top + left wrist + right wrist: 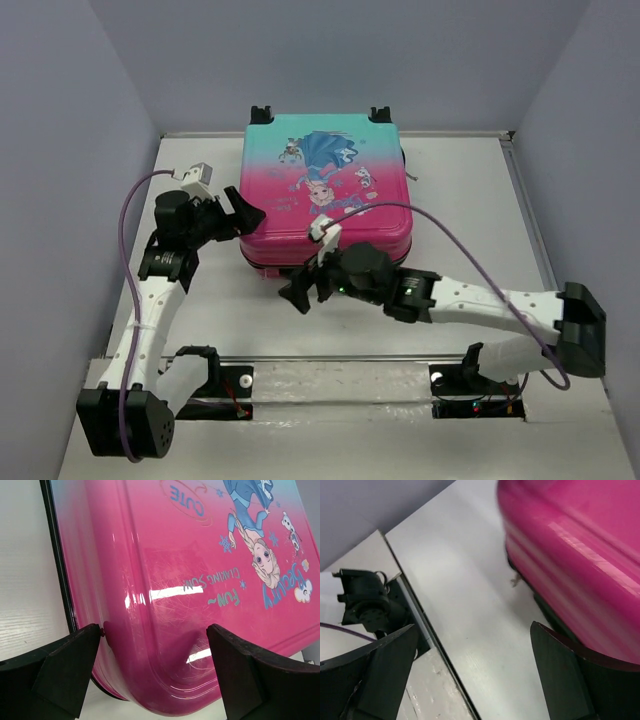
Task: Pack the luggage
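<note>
Suitcase (325,190) lies shut on the table (450,200), its pink corner between the fingers of the spread-open left gripper (154,630). The right gripper (474,630), likewise released, hovers with the near edge beside one finger. Steadying the shell first looks wise.

The luggage (325,190) lies shut in the top view, so its inside is hidden, and the right gripper (305,288) covers part of its near rim. The smaller cartoon figures on the lid are too small to make out there. The left wrist view cuts the shell off at the top and right edges (only the pink corner and some print show). The fingers (55,675) of the left gripper (155,630) run off the bottom. The right wrist view shows the shell blurred and cropped at the right.
</note>
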`<action>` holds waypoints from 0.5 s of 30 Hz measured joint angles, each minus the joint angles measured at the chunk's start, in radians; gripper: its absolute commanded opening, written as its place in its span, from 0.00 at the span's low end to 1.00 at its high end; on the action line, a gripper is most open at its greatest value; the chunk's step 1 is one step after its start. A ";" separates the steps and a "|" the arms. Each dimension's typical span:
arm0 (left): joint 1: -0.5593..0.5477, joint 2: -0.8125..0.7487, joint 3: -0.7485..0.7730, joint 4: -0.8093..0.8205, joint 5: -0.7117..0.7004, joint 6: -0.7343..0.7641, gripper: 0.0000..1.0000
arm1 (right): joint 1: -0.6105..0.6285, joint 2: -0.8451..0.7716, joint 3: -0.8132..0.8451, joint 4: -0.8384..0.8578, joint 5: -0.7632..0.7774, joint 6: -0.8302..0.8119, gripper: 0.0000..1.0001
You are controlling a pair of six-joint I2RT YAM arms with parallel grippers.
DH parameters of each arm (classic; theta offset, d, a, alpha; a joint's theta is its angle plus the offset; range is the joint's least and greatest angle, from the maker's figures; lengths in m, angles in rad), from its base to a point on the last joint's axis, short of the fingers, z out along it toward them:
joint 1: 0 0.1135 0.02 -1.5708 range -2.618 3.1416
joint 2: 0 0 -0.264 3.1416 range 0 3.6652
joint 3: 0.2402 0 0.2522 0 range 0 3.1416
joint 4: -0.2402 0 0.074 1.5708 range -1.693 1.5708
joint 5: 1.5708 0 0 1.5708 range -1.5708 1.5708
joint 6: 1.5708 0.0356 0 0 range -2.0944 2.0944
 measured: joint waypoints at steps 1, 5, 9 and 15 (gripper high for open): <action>-0.005 0.000 -0.002 0.001 -0.011 0.000 0.99 | -0.021 -0.068 -0.005 -0.047 0.008 0.005 1.00; -0.030 0.000 -0.003 0.002 -0.063 0.001 0.99 | -0.259 -0.257 -0.013 -0.156 0.018 0.024 1.00; -0.078 0.000 -0.003 0.002 -0.150 0.009 0.99 | -0.661 -0.313 0.010 -0.208 0.027 0.044 1.00; -0.117 0.000 -0.003 0.007 -0.209 0.011 0.99 | -0.873 -0.095 0.089 -0.246 -0.097 0.061 1.00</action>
